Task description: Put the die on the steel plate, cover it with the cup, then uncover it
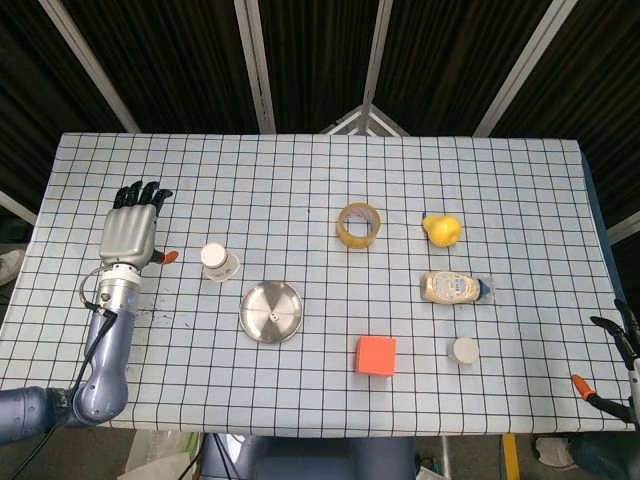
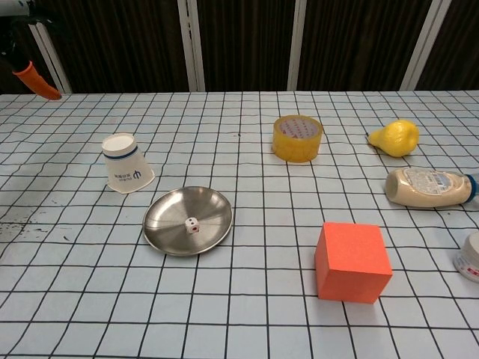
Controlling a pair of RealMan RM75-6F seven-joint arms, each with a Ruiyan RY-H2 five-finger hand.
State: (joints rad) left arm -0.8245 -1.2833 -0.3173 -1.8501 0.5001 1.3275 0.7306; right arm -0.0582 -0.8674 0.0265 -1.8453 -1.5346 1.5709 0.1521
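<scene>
A: Where does the task stand?
B: The die (image 2: 191,224) lies on the steel plate (image 2: 168,217), uncovered. The cup (image 2: 126,162) rests upside down just beside the plate, touching nothing.
A: And the hands?
B: The left hand (image 1: 128,233) holds nothing, fingers straight, off to the cup's side. Whether covering is done cannot be told

Left hand (image 1: 129,234) empty, fingers extended; right hand (image 1: 615,365) barely visible.

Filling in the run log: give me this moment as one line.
die on steel plate | paper cup upside down beside plate | left hand open, apart | right hand barely visible
</scene>
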